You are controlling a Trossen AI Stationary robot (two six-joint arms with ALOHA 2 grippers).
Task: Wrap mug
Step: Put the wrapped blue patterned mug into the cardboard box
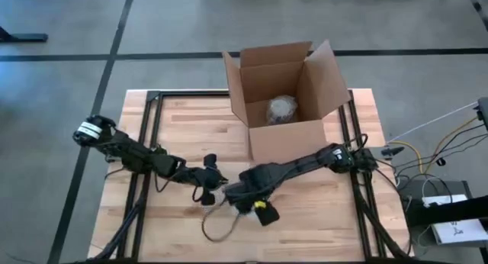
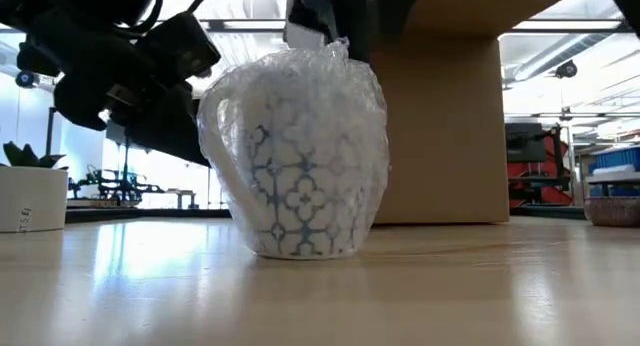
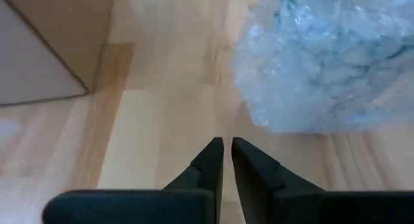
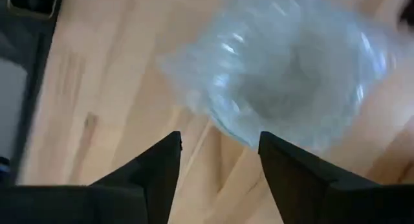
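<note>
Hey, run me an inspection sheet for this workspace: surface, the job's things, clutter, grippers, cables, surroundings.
Surface: light wooden table, dry and bare in most parts.
Job's things: white mug with blue pattern, upright, covered in clear bubble wrap; wrap bunched at the top.
Clutter: open brown cardboard box at the table's far side, holding another wrapped bundle.
Grippers: left gripper shut, empty, beside the mug; right gripper open, above the mug, gripping nothing.
Cables: thin cable loop on the table near the front; loose white and yellow wires off the right side.
Surroundings: grey floor with dark lines; workshop room behind, no people seen.
</note>
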